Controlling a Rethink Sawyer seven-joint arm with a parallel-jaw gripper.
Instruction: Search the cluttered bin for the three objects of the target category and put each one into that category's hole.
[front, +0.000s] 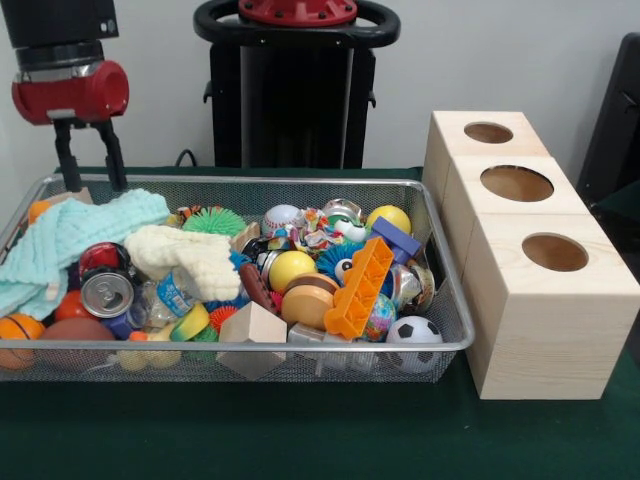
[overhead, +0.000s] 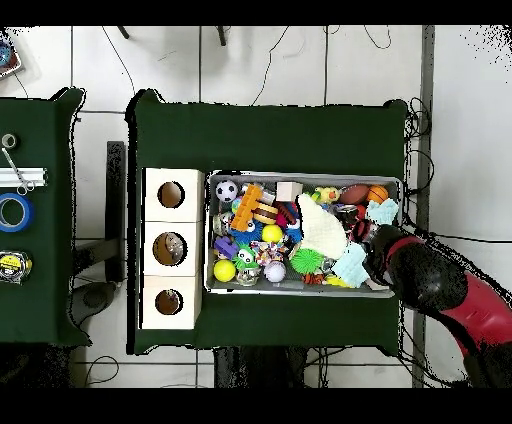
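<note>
Red-and-black gripper (front: 90, 155) hovering over the silver wire-mesh bin (front: 300, 186)

Black fingers (front: 66, 158) spread apart, holding nothing, above the bin's far corner; the smallest hole (front: 488, 132) lies well apart, toward the desk's opposite edge.

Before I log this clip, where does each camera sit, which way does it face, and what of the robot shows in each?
Front view: across the table, facing the robot; it sees the bin, the wooden boxes, the black pedestal, and the red arm with its tool open at upper left.
Overhead view: above the table, looking straight down, robot's base at the bottom; the red arm comes in from lower right over the bin.
Shared: bin, three holed boxes, green table, arm.
</note>
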